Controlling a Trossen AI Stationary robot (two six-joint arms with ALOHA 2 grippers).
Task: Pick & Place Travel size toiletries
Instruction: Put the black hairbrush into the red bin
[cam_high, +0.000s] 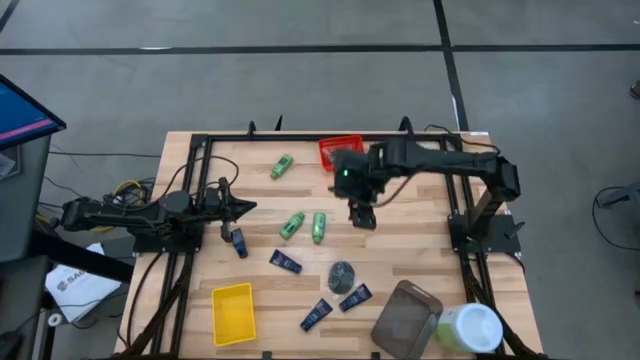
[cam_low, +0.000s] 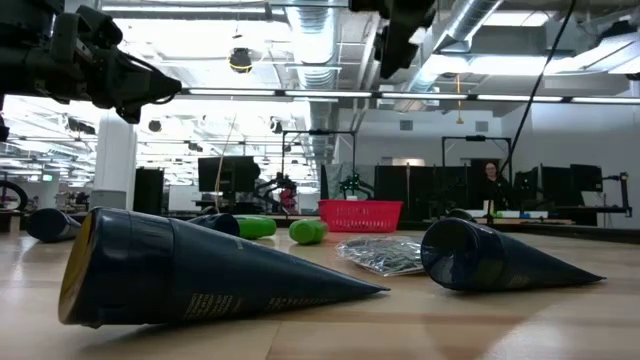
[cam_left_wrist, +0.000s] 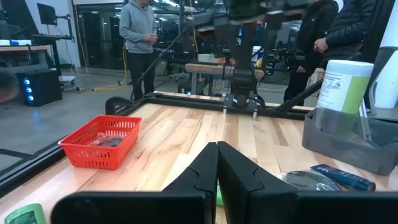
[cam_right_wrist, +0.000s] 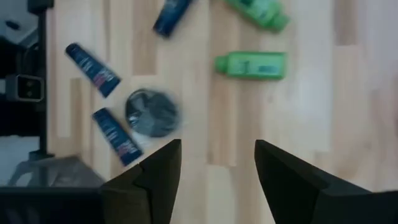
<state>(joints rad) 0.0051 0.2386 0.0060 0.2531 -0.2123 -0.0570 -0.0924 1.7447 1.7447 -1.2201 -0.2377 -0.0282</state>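
Three bright green bottles lie on the table (cam_high: 281, 167), (cam_high: 292, 225), (cam_high: 319, 227). Several dark blue tubes lie flat nearer the front (cam_high: 238, 243), (cam_high: 285, 262), (cam_high: 316, 315), (cam_high: 354, 297). One clear plastic bag of small dark grey things (cam_high: 342, 276) rests among them. My right gripper (cam_high: 362, 215) hangs open and empty above bare wood, right of the two middle bottles, pointing down; its wrist view shows a bottle (cam_right_wrist: 250, 65) and the bag (cam_right_wrist: 151, 113) below. My left gripper (cam_high: 240, 208) is shut and empty, level above the table's left part, just beyond a tube.
A red basket (cam_high: 340, 150) with something dark inside stands at the far edge. A yellow container (cam_high: 233, 312), a grey container (cam_high: 405, 318) and a pale green and white tub (cam_high: 470, 328) sit along the near edge. People (cam_left_wrist: 140, 37) stand beyond the table.
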